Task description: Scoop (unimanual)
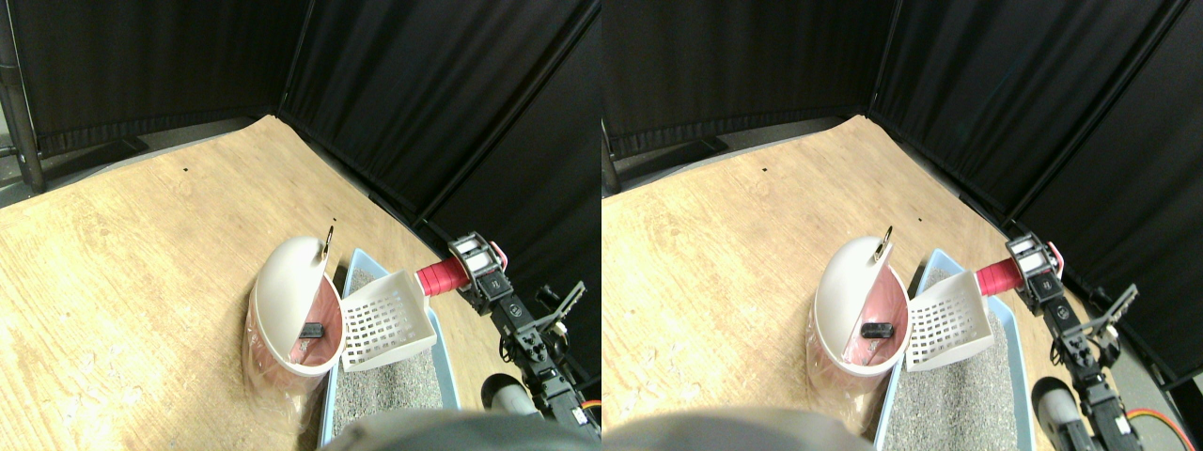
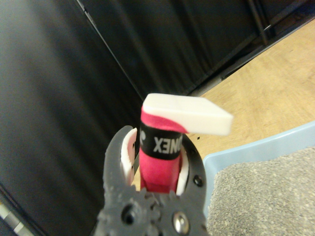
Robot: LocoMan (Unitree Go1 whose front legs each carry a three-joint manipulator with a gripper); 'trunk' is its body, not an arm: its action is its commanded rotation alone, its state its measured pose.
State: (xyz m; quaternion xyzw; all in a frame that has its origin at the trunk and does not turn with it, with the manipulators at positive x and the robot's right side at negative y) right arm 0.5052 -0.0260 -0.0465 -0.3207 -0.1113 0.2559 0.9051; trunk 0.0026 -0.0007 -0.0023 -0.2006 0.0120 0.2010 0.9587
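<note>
A white slotted scoop (image 1: pixel 385 319) hangs tilted beside the mouth of a white bin (image 1: pixel 282 282) with a pink liner. A small black piece (image 1: pixel 312 330) lies inside the bin. My right gripper (image 1: pixel 475 263) is shut on the scoop's red wrapped handle (image 1: pixel 440 275), above the far end of the blue litter tray (image 1: pixel 358 263). In the wrist view the red handle (image 2: pixel 160 157) sits between the jaws, which press on both its sides, and the scoop's white end (image 2: pixel 189 114) juts out past them. Grey litter (image 2: pixel 266 196) fills the tray (image 2: pixel 256 150).
The bin stands on the wooden table (image 1: pixel 141 244), touching the left side of the tray. Black curtain panels (image 1: pixel 423 94) close in the back and right, close behind the gripper. Grey litter (image 1: pixel 385 390) lies under the scoop.
</note>
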